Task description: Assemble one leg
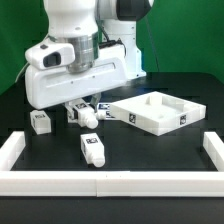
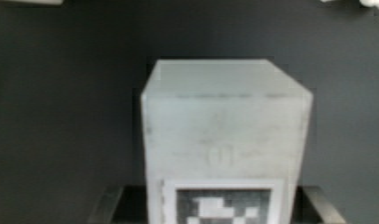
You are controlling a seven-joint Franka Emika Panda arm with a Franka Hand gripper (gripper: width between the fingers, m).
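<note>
My gripper (image 1: 85, 112) hangs low over the black table, between the white square panel (image 1: 155, 111) and a loose leg (image 1: 40, 121). Its jaws sit against both sides of one leg (image 1: 91, 118), a stubby white peg with a square tag. In the wrist view this leg (image 2: 227, 120) fills the middle, its tag near the gripper (image 2: 225, 203). A dark finger (image 2: 124, 203) shows on each side, touching it. Another loose leg (image 1: 92, 150) lies nearer the front rail.
Long white border rails run along the exterior view's left (image 1: 11, 150), front (image 1: 110, 183) and right (image 1: 214, 150). The arm's white body (image 1: 75, 70) hangs over the back left of the table. A green backdrop stands behind.
</note>
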